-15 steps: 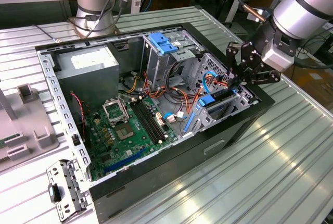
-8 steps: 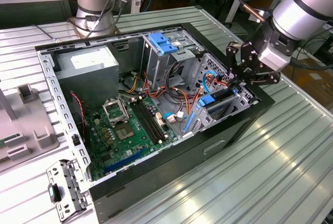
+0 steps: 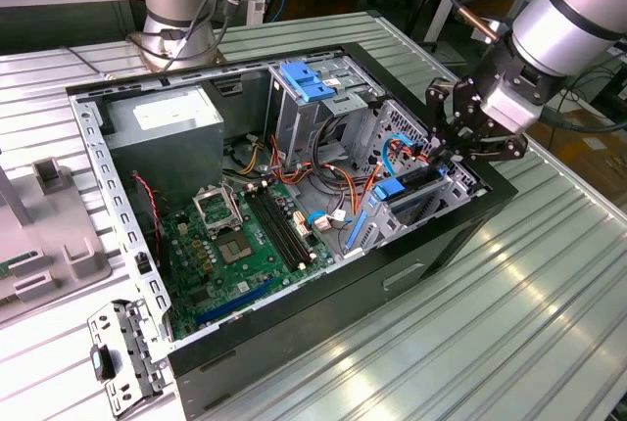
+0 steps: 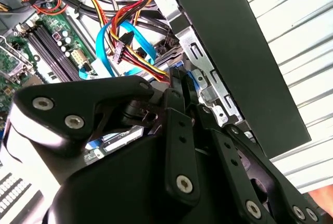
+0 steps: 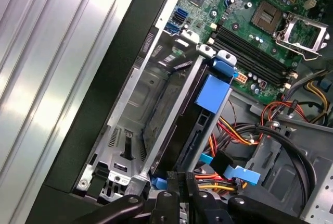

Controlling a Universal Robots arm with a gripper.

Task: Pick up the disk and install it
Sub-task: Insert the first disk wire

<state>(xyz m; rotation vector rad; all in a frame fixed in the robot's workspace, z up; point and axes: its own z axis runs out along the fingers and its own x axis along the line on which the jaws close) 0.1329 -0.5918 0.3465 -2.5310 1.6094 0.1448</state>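
The disk (image 3: pixel 419 184) sits slanted in the metal drive bay (image 3: pixel 460 181) at the corner of the open computer case on the exterior view's right. In the first wrist view it is a dark slab (image 5: pixel 171 135) seen edge-on, with a blue side rail (image 5: pixel 212 94), lying in the bay (image 5: pixel 138 94). Part of its white label with a blue band (image 4: pixel 117 139) shows in the second wrist view. My gripper (image 3: pixel 449 152) hangs just over the disk's outer end. Its fingers are shut close together (image 5: pixel 181 179) (image 4: pixel 182 96), with their tips at that end of the disk.
The case holds a green motherboard (image 3: pixel 235 235), a grey power-supply box (image 3: pixel 162 122), a tall cage with a blue latch (image 3: pixel 306 78), and red, orange and blue cables (image 4: pixel 125 47) beside the bay. A second arm's base (image 3: pixel 181 10) stands behind. A grey fixture (image 3: pixel 49 225) and a bracket (image 3: pixel 118 352) lie at the exterior view's left.
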